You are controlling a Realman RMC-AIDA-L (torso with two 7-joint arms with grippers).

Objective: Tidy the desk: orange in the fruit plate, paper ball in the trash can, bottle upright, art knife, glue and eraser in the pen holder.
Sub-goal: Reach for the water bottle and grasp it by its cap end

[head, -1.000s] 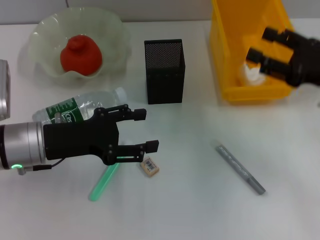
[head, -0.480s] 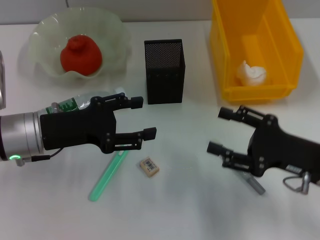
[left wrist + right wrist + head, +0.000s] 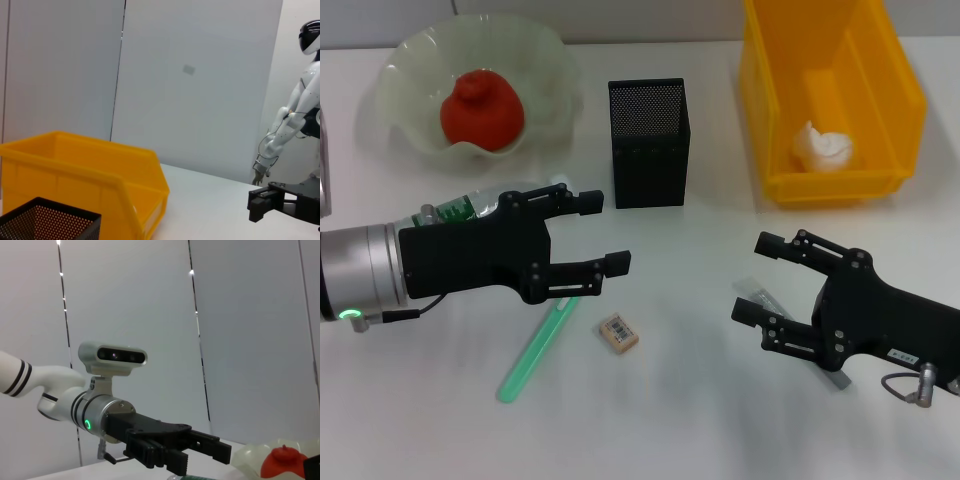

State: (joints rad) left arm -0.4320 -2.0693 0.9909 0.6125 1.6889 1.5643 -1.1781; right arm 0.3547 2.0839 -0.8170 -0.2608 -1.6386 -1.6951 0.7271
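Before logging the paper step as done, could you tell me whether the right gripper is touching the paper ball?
Apart: in the head view, the open right gripper is over the desk, and the paper ball lies in the trash can.

White desk point(image 3: 700, 400), silver object point(image 3: 326, 170) cut off at its left edge (too little showing to name), pale panelled wall point(image 3: 200, 75) behind, white humanoid figure point(image 3: 295, 115) standing far off

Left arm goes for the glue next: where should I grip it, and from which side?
Grip the glue mid-shaft, from straight above, fingers across its width. It lies flat and slanted, its upper end under the open left gripper, the eraser beside that end, so favour the lower half.
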